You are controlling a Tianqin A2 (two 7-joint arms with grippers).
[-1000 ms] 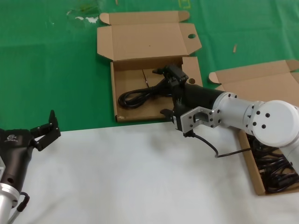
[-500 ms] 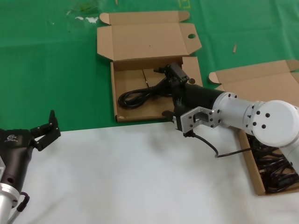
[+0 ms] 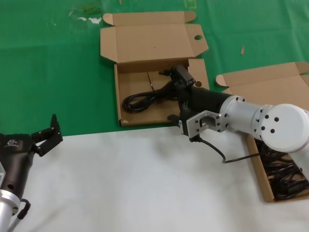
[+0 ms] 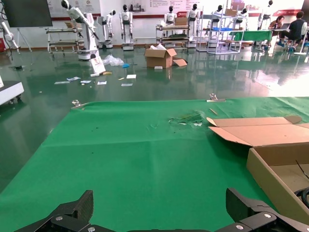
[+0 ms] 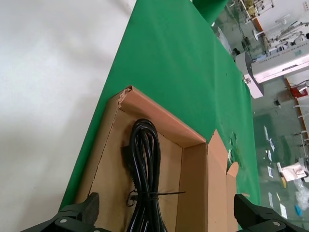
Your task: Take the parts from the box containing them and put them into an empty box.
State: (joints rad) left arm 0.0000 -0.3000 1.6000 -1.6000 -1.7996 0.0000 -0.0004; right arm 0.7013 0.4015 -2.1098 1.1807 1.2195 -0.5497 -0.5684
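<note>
right gripper (image 3: 179, 76): your fingers are spread wide over the right half of the holed box (image 3: 126, 122), clasping nothing.
cable bundle (image 3: 145, 98): one tied black coil lies inside that box, across its floor, just under your fingers.
source box (image 3: 267, 193): at the table's right edge, more cables (image 3: 282, 174) piled in it.
left gripper (image 3: 47, 135): parked near the left edge where the white sheet (image 3: 135, 183) meets the green cloth (image 3: 48, 72), fingers spread, empty.

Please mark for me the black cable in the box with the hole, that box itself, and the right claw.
black cable (image 3: 142, 100): head view, on its looped end.
box with the hole (image 3: 154, 41): head view, bare lid panel.
right claw (image 3: 179, 77): head view, between its fingertips.
</note>
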